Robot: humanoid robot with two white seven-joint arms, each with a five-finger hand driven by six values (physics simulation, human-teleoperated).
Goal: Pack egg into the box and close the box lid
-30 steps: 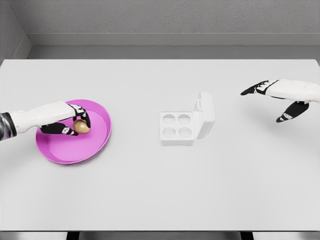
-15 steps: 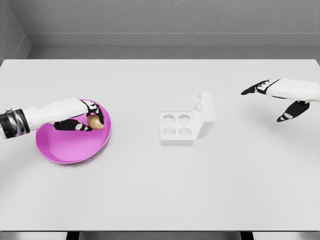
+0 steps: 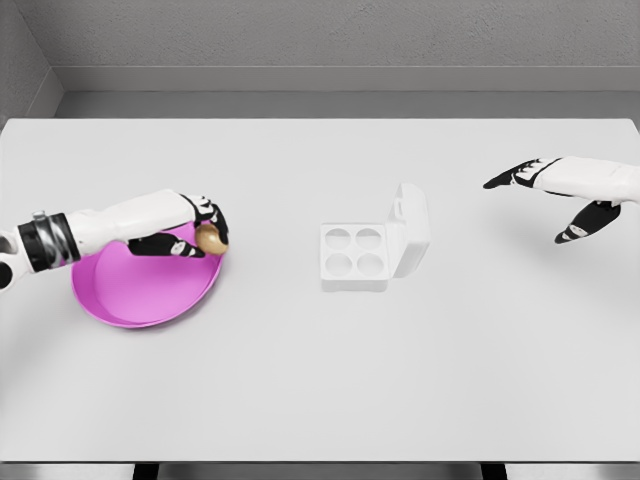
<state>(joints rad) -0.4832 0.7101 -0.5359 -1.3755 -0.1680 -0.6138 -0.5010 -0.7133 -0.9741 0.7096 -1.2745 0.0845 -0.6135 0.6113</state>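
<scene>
White table (image 3: 320,380) seen from above. A pink plate (image 3: 130,295) lies at left; an open four-cup egg box (image 3: 372,246) stands at centre, lid raised. A brown egg (image 3: 211,238) is pinched by the left hand (image 3: 195,232) over the plate's right rim. The right hand (image 3: 560,190) is held spread at far right.

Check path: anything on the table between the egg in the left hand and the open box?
Nothing visible. The left hand holds the egg over the right rim of the pink plate; only bare table lies between it and the box, whose lid stands open on the far right side.
</scene>
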